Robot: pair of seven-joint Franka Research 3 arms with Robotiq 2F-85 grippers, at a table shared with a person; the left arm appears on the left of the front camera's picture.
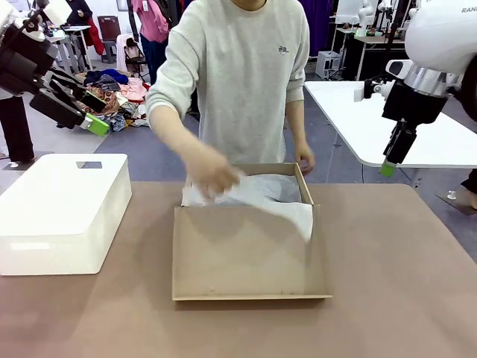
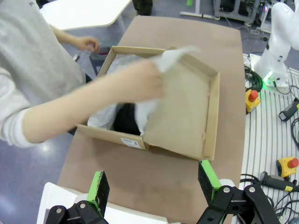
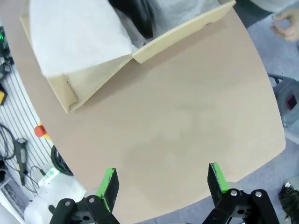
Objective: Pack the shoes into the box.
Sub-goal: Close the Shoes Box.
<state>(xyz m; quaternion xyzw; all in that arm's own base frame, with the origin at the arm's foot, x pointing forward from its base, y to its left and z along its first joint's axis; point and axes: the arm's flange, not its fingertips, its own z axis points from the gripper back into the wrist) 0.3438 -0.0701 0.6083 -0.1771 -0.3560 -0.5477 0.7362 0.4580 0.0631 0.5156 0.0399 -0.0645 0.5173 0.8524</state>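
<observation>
The tan cardboard box point(image 1: 305, 186) lies open mid-table, its flap lid point(image 1: 250, 257) flat toward me. White tissue paper point(image 1: 261, 194) fills it. A person's blurred hand point(image 1: 212, 174) works the tissue, and the other hand point(image 1: 304, 158) rests at the far right corner. Something glossy black, a shoe point(image 2: 125, 119), shows under the tissue and again as a dark shoe point(image 3: 136, 17) in the right wrist view. My left gripper point(image 1: 92, 113) hangs open high at the left, above the white bin. My right gripper point(image 1: 387, 168) hangs open above the right part of the table. Both hold nothing.
A large white plastic bin point(image 1: 63, 212) stands at the table's left. Bare brown tabletop point(image 1: 402, 283) lies right of the box and in front of it. A white table point(image 1: 417, 127) stands behind on the right. The person stands at the far edge, leaning over the box.
</observation>
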